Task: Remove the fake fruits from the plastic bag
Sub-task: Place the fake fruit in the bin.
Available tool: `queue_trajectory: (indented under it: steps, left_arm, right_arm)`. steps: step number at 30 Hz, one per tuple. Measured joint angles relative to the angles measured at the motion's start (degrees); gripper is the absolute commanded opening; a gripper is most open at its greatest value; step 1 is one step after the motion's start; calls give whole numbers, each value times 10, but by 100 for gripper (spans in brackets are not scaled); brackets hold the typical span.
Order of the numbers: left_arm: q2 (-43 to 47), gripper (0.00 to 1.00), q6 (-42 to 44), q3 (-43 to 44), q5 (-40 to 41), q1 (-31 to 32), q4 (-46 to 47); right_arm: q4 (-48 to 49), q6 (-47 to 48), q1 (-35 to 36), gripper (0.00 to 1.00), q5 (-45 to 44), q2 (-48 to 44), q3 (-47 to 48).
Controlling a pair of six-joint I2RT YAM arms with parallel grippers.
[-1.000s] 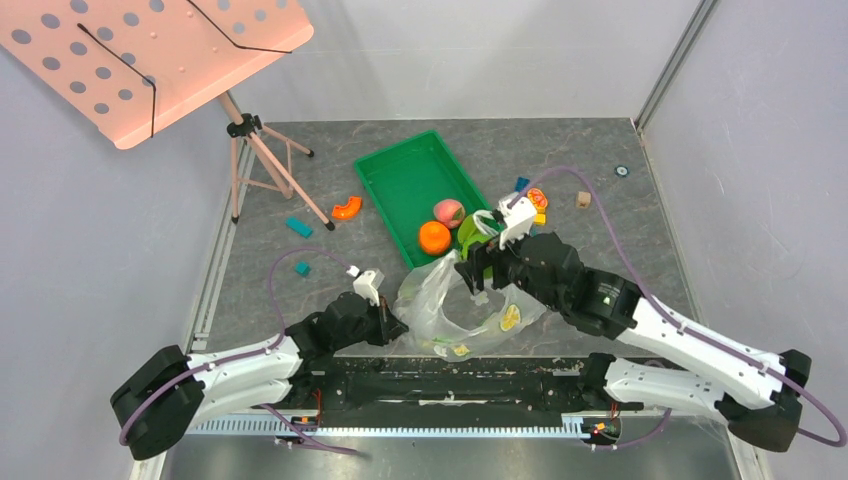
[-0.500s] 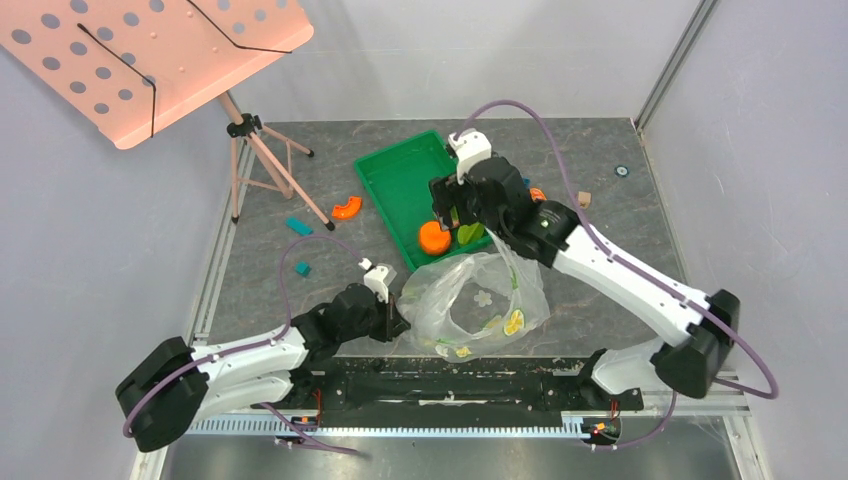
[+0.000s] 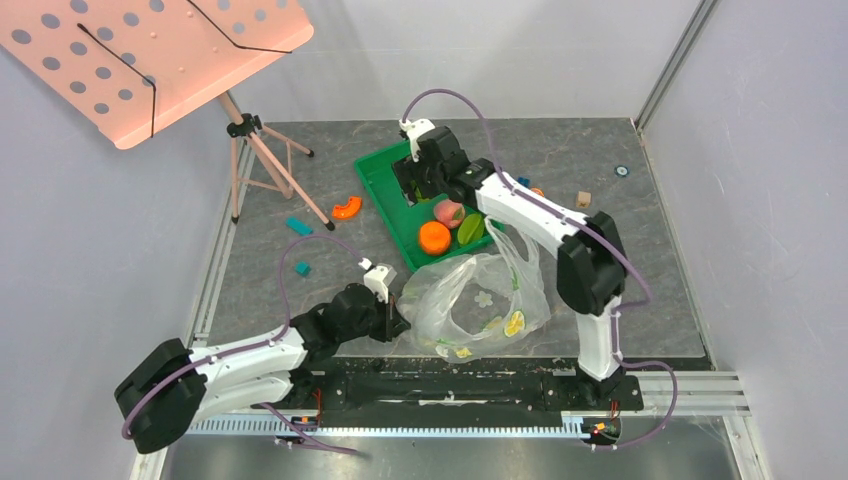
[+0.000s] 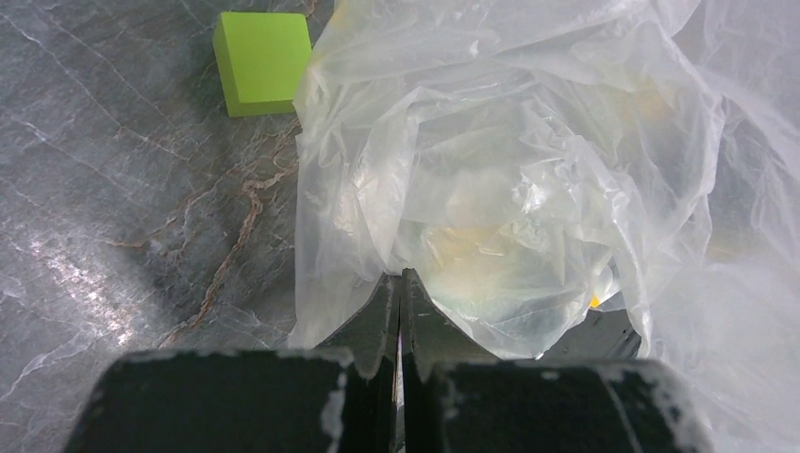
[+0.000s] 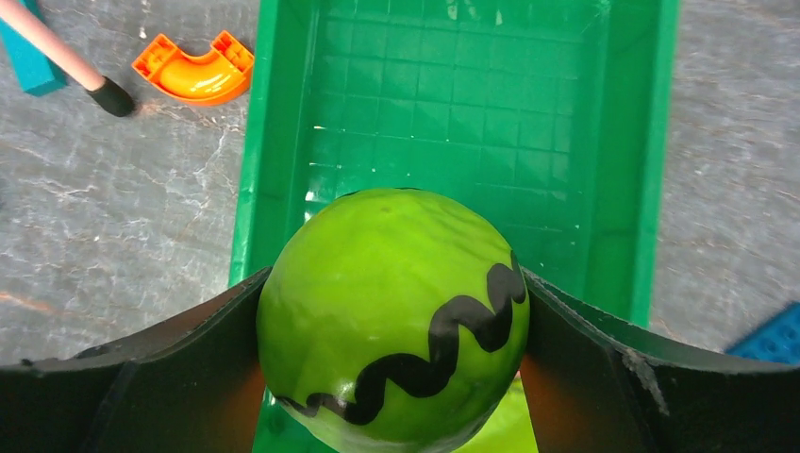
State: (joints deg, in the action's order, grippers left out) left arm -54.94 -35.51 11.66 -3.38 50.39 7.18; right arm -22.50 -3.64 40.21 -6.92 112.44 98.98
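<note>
My right gripper (image 3: 415, 183) is shut on the dark-striped green watermelon ball (image 5: 391, 316) and holds it over the green tray (image 3: 385, 170); the tray also shows in the right wrist view (image 5: 472, 104). In the tray's near end lie the pink peach (image 3: 448, 211), the round orange (image 3: 434, 237) and the green ribbed oval piece (image 3: 470, 229). The clear plastic bag (image 3: 470, 300) with flower prints lies in front of the tray. My left gripper (image 3: 395, 320) is shut on the bag's left edge (image 4: 443, 179); its fingertips meet at the plastic (image 4: 400, 283).
An orange curved toy piece (image 3: 347, 208) lies left of the tray, also in the right wrist view (image 5: 193, 68). Teal blocks (image 3: 299, 227) lie near a pink music stand's legs (image 3: 262, 160). A lime block (image 4: 261, 62) lies by the bag. More small blocks (image 3: 583, 199) sit at the right.
My right gripper has carried the watermelon ball from the bag's mouth down and left to over the tray's far end. The bag has stayed in front of the tray. My left gripper has stayed shut on the bag.
</note>
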Motion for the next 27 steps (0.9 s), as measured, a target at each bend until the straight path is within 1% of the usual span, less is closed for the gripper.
queue_trajectory:
  steps: [4, 7, 12, 16, 24, 27]
  left_arm:
    - [4, 2, 0, 0, 0, 0, 0]
    - [5, 2, 0, 0, 0, 0, 0]
    - [7, 2, 0, 0, 0, 0, 0]
    - [7, 2, 0, 0, 1, 0, 0]
    - [8, 2, 0, 0, 2, 0, 0]
    - [8, 2, 0, 0, 2, 0, 0]
  right_arm:
    - [11, 1, -9, 70, 14, 66, 36]
    - [24, 1, -18, 71, 22, 96, 50]
    - [46, -2, -34, 78, 42, 129, 59]
    - [58, -3, -42, 82, 60, 149, 66]
    - [70, 5, -44, 98, 94, 171, 66]
    - [76, 7, -44, 98, 102, 171, 66]
